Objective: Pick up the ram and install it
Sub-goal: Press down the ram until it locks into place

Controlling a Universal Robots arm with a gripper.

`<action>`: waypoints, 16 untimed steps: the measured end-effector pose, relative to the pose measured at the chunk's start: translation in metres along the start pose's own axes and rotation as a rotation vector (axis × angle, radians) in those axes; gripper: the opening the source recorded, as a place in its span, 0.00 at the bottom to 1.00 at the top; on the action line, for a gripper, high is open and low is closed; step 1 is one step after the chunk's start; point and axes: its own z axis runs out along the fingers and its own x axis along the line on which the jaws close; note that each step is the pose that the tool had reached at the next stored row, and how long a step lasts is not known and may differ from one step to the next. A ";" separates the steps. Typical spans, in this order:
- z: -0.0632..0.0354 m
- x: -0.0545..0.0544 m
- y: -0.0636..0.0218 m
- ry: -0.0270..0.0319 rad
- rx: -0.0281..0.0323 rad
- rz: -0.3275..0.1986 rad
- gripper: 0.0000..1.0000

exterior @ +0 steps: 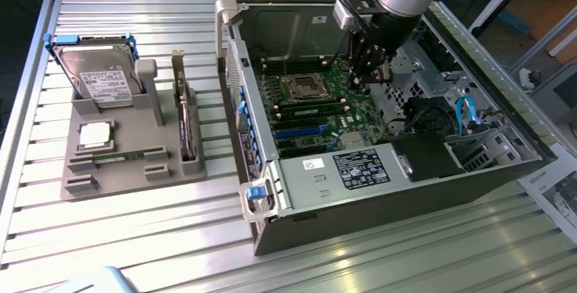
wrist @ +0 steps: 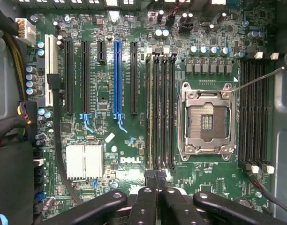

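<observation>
**A:** Where does the hand stand?

**B:** The black two-fingered hand (exterior: 371,79) hangs inside the open black steel computer case (exterior: 379,202). Its fingertips (wrist: 146,201) are pressed fully together, and I see nothing between them. They point at one end of the black bank of memory slots (wrist: 161,112), just beside the square silver processor socket (wrist: 207,117) on the green motherboard (wrist: 134,136).

**A:** And the ram?

**B:** What I take for the long, thin green circuit-board ram (exterior: 117,156) lies in the grey moulded plastic holder (exterior: 121,176) at the exterior view's left, well apart from the hand. I can't tell whether a stick already sits in those slots.

**A:** So how is the pick done well?

**B:** My judgement is that shut fingers can't take it, so they must spread before reaching the holder. They should grip the two flat faces near the middle and lift straight up, so the stick doesn't jam in its cradle. For seating, keep the long edge parallel to the slot and press evenly.

**A:** What about the surface and the room?

**B:** It is a ridged, slatted aluminium counter (exterior: 135,239), bright with glare. Its grooves could catch a dropped stick. Metal frame legs stand beyond the far edge, and a printed paper sheet (exterior: 557,195) lies at the exterior view's right.
</observation>
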 end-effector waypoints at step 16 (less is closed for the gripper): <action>0.0136 0.003 -0.0001 0.0000 0.0000 0.001 0.10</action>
